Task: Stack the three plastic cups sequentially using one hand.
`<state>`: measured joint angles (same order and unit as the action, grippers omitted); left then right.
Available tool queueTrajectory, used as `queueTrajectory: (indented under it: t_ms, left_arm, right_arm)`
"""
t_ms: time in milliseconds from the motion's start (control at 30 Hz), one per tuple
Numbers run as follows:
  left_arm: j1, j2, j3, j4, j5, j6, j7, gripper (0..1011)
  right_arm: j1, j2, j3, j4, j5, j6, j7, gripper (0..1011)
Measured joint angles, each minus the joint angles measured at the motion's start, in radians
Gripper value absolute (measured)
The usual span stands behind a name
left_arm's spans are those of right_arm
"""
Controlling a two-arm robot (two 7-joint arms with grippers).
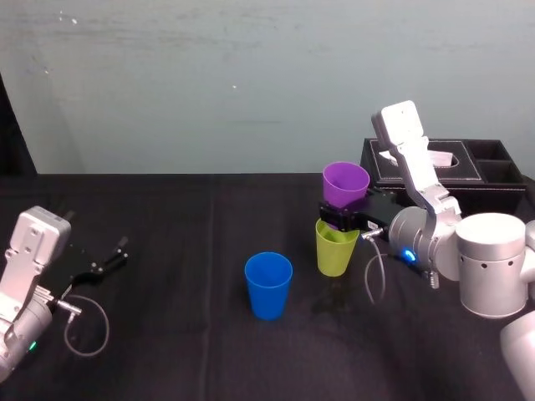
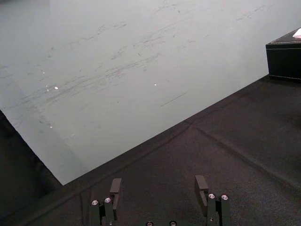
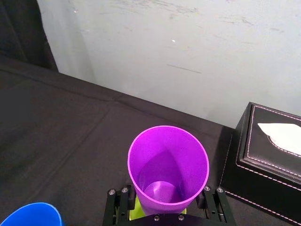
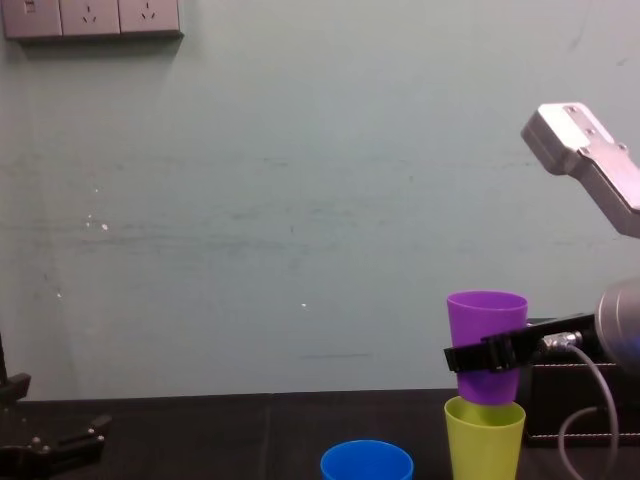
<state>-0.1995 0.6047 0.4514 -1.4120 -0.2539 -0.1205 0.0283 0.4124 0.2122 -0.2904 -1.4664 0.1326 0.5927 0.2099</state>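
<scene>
Pinching the purple cup (image 1: 345, 184) by its sides right above the green cup (image 1: 336, 251) on the tabletop (image 1: 167, 334), right tool (image 3: 165, 197) risks tipping the green one if lowered off-centre; left tool (image 2: 158, 181) idles spread, blue cup (image 1: 268, 286) apart.

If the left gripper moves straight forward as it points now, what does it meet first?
The way looks free: the left gripper faces bare black cloth, then probably the wall.

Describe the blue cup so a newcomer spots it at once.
On the black table, left of the tissue box, the right gripper holds a purple cup over a yellow-green cup. The blue cup stands alone left of that pair, upright and untouched.
</scene>
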Motion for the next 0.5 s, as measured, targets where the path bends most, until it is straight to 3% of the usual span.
queueTrajectory:
  t_ms: [500]
  left_arm:
    - [0.0,0.0,0.0,0.0,0.0,0.0,0.0,1000]
  right_arm:
    - [0.007,-0.026,0.017,0.048,-0.03,-0.021,0.011,706]
